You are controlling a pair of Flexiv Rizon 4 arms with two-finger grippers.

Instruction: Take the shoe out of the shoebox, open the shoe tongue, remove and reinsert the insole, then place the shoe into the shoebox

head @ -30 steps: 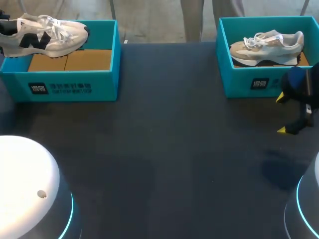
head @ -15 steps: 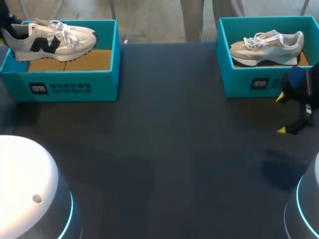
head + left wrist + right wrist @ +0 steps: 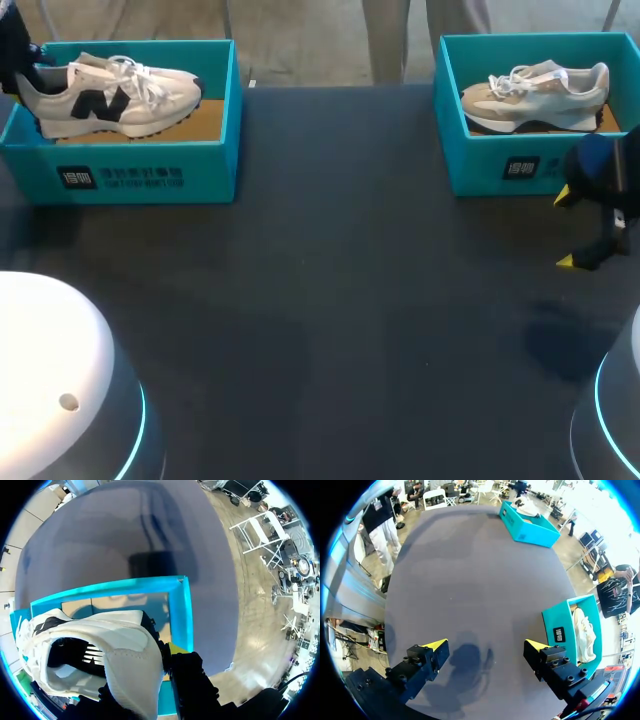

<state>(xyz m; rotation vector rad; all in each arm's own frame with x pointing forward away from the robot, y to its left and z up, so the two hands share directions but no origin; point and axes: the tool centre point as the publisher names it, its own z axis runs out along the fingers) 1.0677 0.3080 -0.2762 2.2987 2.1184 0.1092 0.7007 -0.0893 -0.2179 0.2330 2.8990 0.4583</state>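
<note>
left claw (image 3: 145, 677) clamps white sneaker (image 3: 110, 95) by heel, low over shoebox (image 3: 140, 175) at desk (image 3: 330, 300) far-left corner; lift-out or final put-back, can't tell; right claw (image 3: 485, 652) released.

- Left gripper (image 3: 17, 52) at the far left, fingers clamped on the shoe (image 3: 110, 95) heel.
- Right gripper (image 3: 566, 230) at the right edge, fingers spread wide.
</note>
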